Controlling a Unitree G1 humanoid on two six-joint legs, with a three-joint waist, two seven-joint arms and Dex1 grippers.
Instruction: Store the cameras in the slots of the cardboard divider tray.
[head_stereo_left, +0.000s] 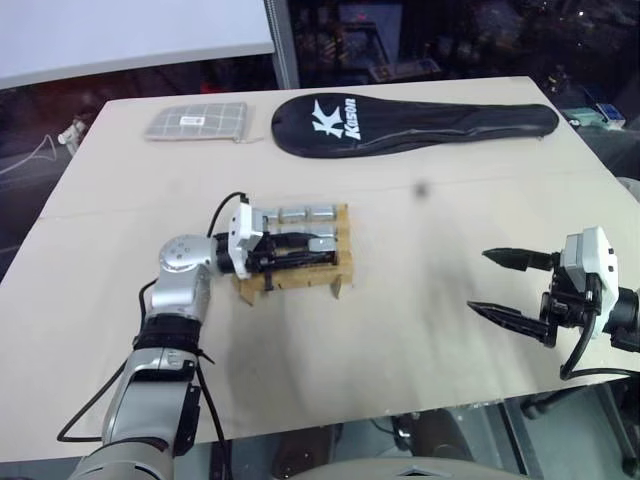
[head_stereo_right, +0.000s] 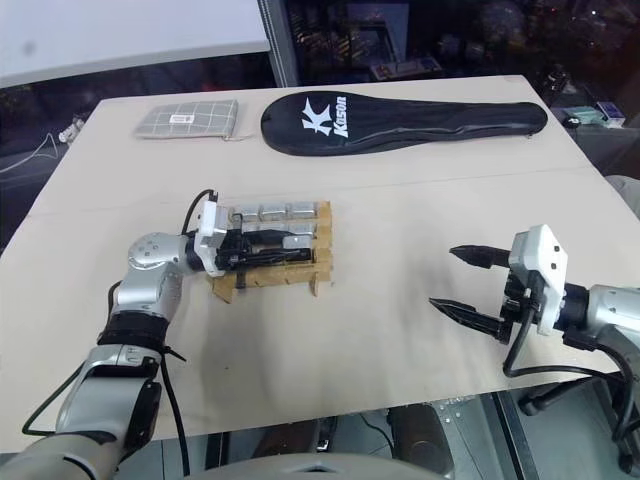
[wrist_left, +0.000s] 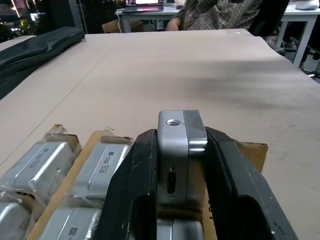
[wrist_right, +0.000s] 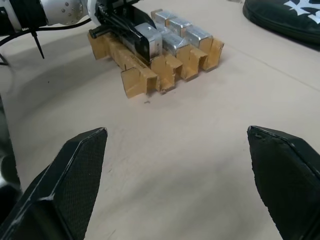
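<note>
The left gripper (head_stereo_left: 312, 247) reaches level across the cardboard divider tray (head_stereo_left: 343, 275), its two black fingers (wrist_left: 131, 190) clamped on the flanks of one silver-grey camera (wrist_left: 180, 150), which sits over the near row of slots at the tray's right end. The right gripper (head_stereo_left: 500, 284) hangs well off to the right, above bare table, with its fingers spread wide and nothing between them.

The table (head_stereo_left: 420, 330) is a broad beige surface. At its far edge, right of centre, lies a long black racket cover (head_stereo_left: 410, 125) with white lettering. Left of that cover, also along the far edge, lies a flat grey checked pouch (head_stereo_left: 197, 122).

The tray stands left of centre, nearer the robot than the pouch and cover. It is tan cardboard with short feet jutting toward the near side. More cameras (head_stereo_left: 306, 213) sit in its slots along the far row, silver tops showing, some wrapped in clear film as the left wrist view shows. How many slots are filled I cannot tell, since the left gripper covers part of the grid.
</note>
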